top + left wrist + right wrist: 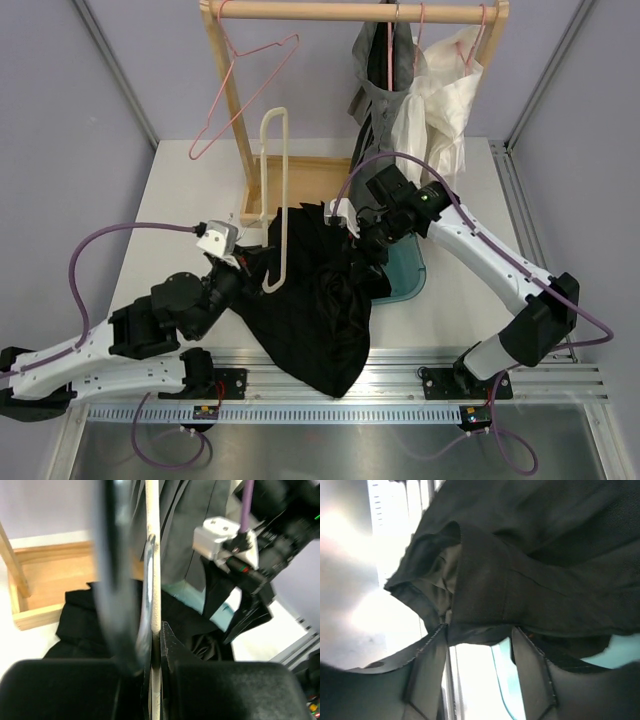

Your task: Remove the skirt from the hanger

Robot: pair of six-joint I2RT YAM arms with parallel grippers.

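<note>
From above, the skirt (310, 320) lies fanned out on the counter (180, 200) between the two arms. It looks almost black here, and its lower edge hangs over the front rail (520, 385). The left claw (252, 268) is closed on the lower end of a cream hanger (286, 180) that stands up across the skirt's left side. I cannot tell whether any cloth is fastened to it. The right claw (350, 232) sits at the skirt's upper right corner. A teal tub (408, 278) stands under the right arm; the skirt covers its left part and the rest shows plain teal. A shallow wooden box (310, 175) forms the foot of the clothes rack (350, 12), and the skirt's top edge reaches its near wall.

Left wrist: the fingers (170, 650) clamp the cream bar tight. Behind it, black cloth lies beside the box wall and in front of the tub. Higher up hangs grey pleated cloth (192, 530); which garment it belongs to is unclear.

Right wrist: the fingers (530, 675) stand apart, gripping nothing. The skirt's straight waist edge lies across the gap at their tips, with the tub's rim below.
</note>
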